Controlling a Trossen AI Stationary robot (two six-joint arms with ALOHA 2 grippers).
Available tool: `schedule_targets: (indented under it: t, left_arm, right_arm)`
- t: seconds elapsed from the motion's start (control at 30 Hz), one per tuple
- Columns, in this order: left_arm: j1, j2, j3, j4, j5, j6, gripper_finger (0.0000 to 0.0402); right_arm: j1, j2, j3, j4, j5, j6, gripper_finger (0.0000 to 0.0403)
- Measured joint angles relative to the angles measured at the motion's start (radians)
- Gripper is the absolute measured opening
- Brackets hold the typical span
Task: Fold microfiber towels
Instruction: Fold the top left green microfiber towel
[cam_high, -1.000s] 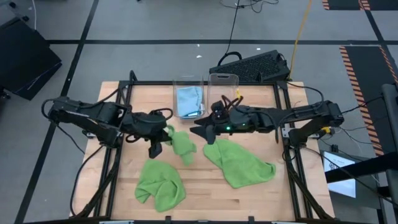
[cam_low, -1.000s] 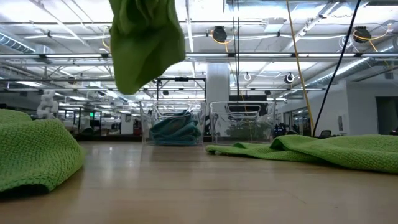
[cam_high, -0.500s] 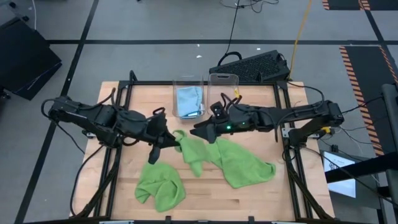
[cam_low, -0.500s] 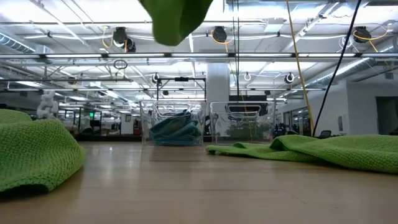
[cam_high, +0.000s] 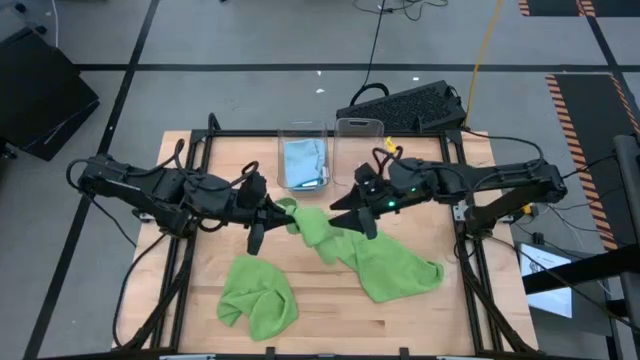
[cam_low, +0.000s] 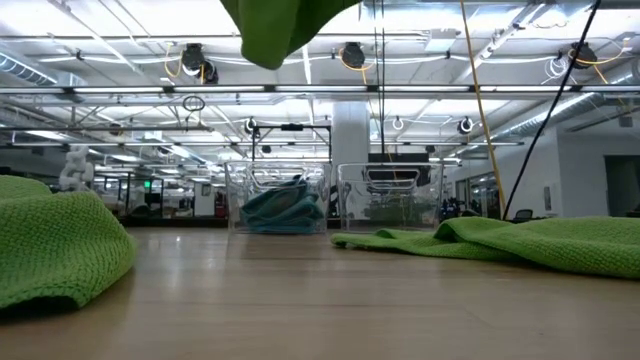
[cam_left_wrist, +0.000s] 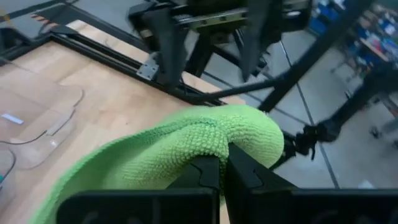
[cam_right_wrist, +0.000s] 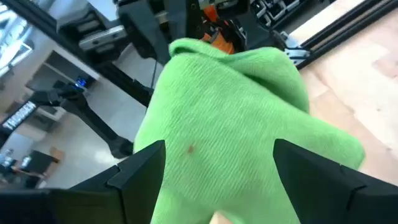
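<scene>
Taking the clear bin with the blue towel (cam_high: 304, 160) as my landmark, I start at the left. The crumpled green towel (cam_high: 258, 296) lies on the bench (cam_high: 330, 320) well in front of that bin and to its left. My left claw (cam_high: 281, 210) sits just in front of the bin and slightly left of it, above the boards, pinched tight on a fold of the lifted green towel (cam_high: 315, 228). In my left wrist view the two fingers (cam_left_wrist: 211, 174) meet with the lime cloth squeezed between them. That towel hangs clear of the bench directly in front of the bin; from the low camera only its bottom edge (cam_low: 280, 30) shows at the top of the picture, so I cannot say how much of it dangles. Its far end seems to trail onto the spread green towel (cam_high: 395, 265), which lies flat in front of the bin and to its right. My right claw (cam_high: 362, 212) hovers in front of the empty clear bin (cam_high: 358, 140) next door, its fingers spread wide on either side of the lifted towel, gripping nothing.
</scene>
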Motion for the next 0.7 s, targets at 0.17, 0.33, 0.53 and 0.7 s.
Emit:
schedule_targets:
  t: [0.17, 0.33, 0.53, 0.7]
  left_arm:
    - [0.0, 0.02, 0.0, 0.051, -0.042, -0.012, 0.0002]
    - [0.018, 0.068, 0.0, 0.107, -0.05, -0.003, 0.0003]
    - [0.045, 0.134, 0.015, 0.239, -0.046, -0.004, 0.0003]
    - [0.038, 0.199, 0.101, 0.218, -0.045, 0.042, 0.0003]
  right_arm:
    - [-0.003, -0.041, 0.001, -0.063, -0.002, -0.069, 0.0317]
    - [-0.005, -0.045, 0.0, -0.106, -0.031, -0.073, 0.0349]
    - [-0.005, -0.043, -0.012, -0.097, -0.094, -0.026, 0.0365]
    - [-0.005, -0.041, -0.05, -0.036, -0.131, -0.039, 0.0354]
